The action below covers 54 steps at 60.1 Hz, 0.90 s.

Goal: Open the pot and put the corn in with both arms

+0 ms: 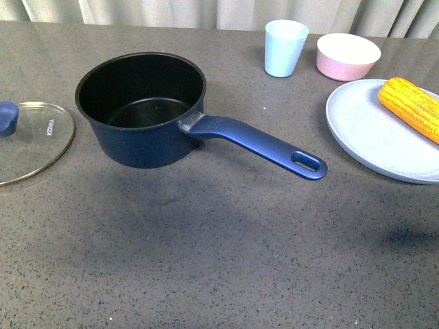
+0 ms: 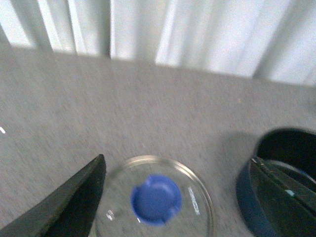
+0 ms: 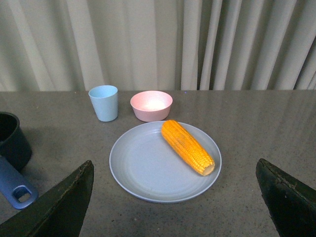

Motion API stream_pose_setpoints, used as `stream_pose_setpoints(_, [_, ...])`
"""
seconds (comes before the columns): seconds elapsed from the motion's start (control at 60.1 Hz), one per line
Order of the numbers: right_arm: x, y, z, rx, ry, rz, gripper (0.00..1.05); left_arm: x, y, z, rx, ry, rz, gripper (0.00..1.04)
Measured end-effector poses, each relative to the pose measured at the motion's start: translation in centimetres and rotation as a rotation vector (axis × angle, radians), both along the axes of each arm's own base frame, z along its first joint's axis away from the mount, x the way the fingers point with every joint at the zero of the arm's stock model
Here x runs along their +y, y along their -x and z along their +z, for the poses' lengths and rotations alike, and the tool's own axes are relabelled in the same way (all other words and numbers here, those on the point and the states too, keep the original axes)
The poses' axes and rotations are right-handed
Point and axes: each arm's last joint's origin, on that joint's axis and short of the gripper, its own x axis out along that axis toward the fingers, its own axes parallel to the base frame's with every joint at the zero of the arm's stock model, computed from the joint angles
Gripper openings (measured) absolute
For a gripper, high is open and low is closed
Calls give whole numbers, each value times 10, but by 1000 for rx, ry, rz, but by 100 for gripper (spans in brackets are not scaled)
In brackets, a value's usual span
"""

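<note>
The navy pot point(image 1: 140, 106) stands open on the table, black inside, its long blue handle point(image 1: 257, 144) pointing right. Its glass lid point(image 1: 31, 140) with a blue knob point(image 1: 7, 116) lies flat to the pot's left. The corn point(image 1: 411, 106) lies on a pale blue plate point(image 1: 374, 137) at the right. Neither arm shows in the front view. My left gripper point(image 2: 177, 197) is open above the lid point(image 2: 158, 197), with the pot's rim point(image 2: 281, 177) beside it. My right gripper point(image 3: 175, 197) is open, hanging above the plate point(image 3: 148, 168) and the corn point(image 3: 187, 146).
A light blue cup point(image 1: 285, 46) and a pink bowl point(image 1: 348, 56) stand at the back, behind the plate. Curtains hang beyond the table's far edge. The grey tabletop stretches wide in front of the pot.
</note>
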Motion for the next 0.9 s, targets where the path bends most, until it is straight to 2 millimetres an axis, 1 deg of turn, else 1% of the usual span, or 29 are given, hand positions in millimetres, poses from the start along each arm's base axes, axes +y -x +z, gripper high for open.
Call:
stream_pose_setpoints(0.067, [0, 0, 0, 0, 0, 0, 96, -5, 21, -1, -83, -33, 5, 70])
stream_pose_setpoints(0.116, [0, 0, 0, 0, 0, 0, 96, -8, 32, -1, -94, -41, 0, 63])
stream_pose_setpoints(0.183, [0, 0, 0, 0, 0, 0, 96, -14, 47, 0, -109, -49, -1, 50])
stream_pose_setpoints(0.2, [0, 0, 0, 0, 0, 0, 96, -14, 49, 0, -110, -49, -1, 48])
stream_pose_setpoints(0.233, [0, 0, 0, 0, 0, 0, 96, -16, 55, 1, -113, -51, 0, 41])
stream_pose_setpoints(0.283, [0, 0, 0, 0, 0, 0, 96, -18, 60, 1, -114, -54, 4, 34])
stream_pose_setpoints(0.366, [0, 0, 0, 0, 0, 0, 96, -22, 70, 0, -108, -54, -2, 18])
stream_pose_setpoints(0.466, [0, 0, 0, 0, 0, 0, 96, -25, 79, 1, -109, -57, -2, 2])
stream_pose_setpoints(0.549, [0, 0, 0, 0, 0, 0, 96, -32, 87, 1, -108, -60, 22, 2])
stream_pose_setpoints(0.632, [0, 0, 0, 0, 0, 0, 96, -37, 94, 1, -109, -59, -5, 2])
stream_pose_setpoints(0.899, [0, 0, 0, 0, 0, 0, 96, -38, 115, 2, -113, -60, -2, 2])
